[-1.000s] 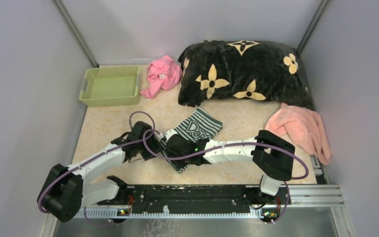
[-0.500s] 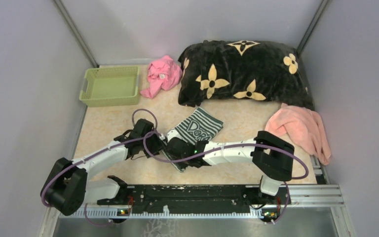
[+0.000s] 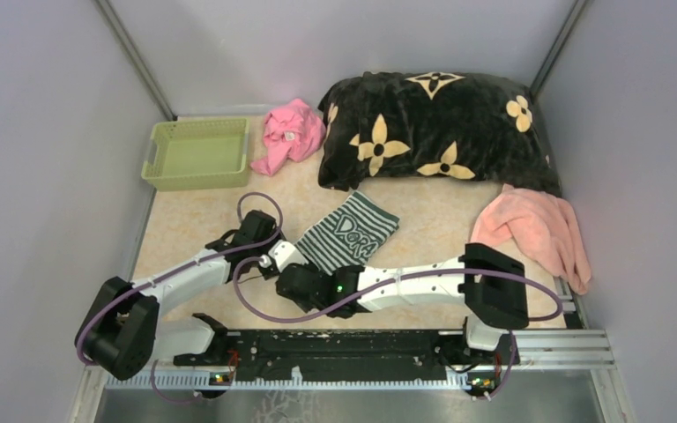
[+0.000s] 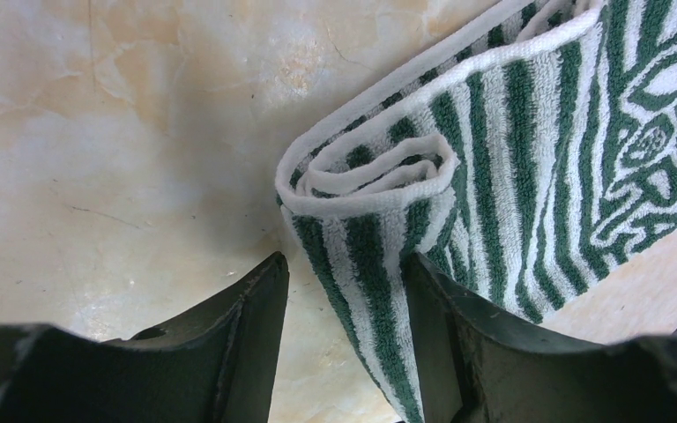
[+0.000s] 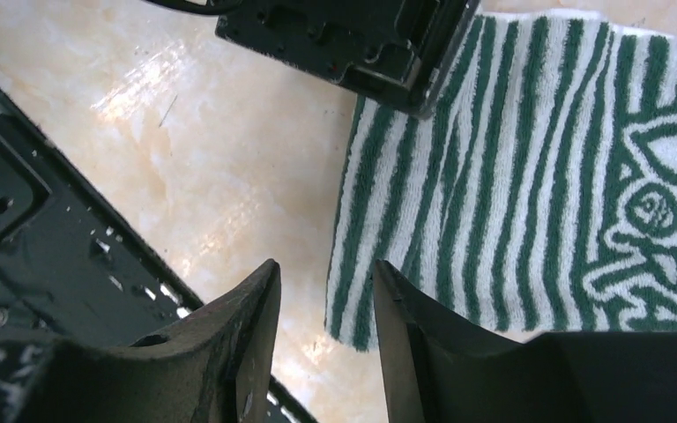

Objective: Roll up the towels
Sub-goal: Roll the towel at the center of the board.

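The dark green and white striped towel (image 3: 357,231) lies in the middle of the table. Its near end is turned over into a small flat roll (image 4: 379,172). My left gripper (image 3: 269,251) is open at that rolled end, and a strip of the towel (image 4: 529,150) lies between its fingers (image 4: 344,291), against the right one. My right gripper (image 3: 293,280) is open just above the towel's near corner (image 5: 353,322), with nothing in it (image 5: 322,291). The pale salmon-pink towel (image 3: 538,231) lies crumpled at the right edge.
The big black cushion with tan flowers (image 3: 436,123) fills the back right. A green basket (image 3: 163,181) stands at the back left, with a bright pink cloth (image 3: 291,132) beside it. The black base rail (image 3: 353,348) runs along the near edge.
My right gripper has risen above the towel. My left gripper has shifted slightly forward. The towel's near end now looks shorter and turned over.
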Controlling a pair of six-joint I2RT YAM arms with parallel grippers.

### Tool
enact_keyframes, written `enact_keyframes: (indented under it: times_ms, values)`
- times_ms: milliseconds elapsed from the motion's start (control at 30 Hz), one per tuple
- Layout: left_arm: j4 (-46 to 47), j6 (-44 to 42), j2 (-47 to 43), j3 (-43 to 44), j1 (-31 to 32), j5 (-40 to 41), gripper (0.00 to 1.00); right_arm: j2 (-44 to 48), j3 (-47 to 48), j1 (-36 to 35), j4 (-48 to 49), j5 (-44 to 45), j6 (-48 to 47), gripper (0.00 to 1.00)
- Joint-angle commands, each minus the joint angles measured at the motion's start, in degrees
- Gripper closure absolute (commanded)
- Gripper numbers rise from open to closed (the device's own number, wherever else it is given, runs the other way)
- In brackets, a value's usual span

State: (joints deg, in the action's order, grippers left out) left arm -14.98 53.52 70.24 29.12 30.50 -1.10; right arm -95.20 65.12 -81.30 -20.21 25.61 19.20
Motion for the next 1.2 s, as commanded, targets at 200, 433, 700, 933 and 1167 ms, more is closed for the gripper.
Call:
enact_keyframes:
  times_ms: [200, 433, 700, 933, 1167]
  values:
    - [-2.3, -0.9, 0.9, -1.4, -0.1, 2.1, 0.41, -8.2, 1.8, -0.4, -1.7, 6.7, 1.2, 0.56]
    - [-2.2, -1.0, 1.1, -1.4, -0.1, 2.1, 0.4, -10.1, -1.3, -0.4, -3.7, 7.6, 2.9, 0.54]
    - [-2.5, -0.8, 0.7, -1.3, -0.1, 2.9, 0.37, -13.4, -4.4, -0.5, -5.7, 6.9, 5.7, 0.55]
    - [-2.5, -0.7, 2.4, 0.2, -0.8, 2.7, 0.34, -13.0, -5.6, -0.4, -3.4, 3.5, 4.3, 0.77]
    - [-3.4, 0.2, -0.5, 0.3, -2.4, 3.2, 0.29, -7.1, -9.3, 1.3, 5.6, -12.2, 1.9, 0.95]
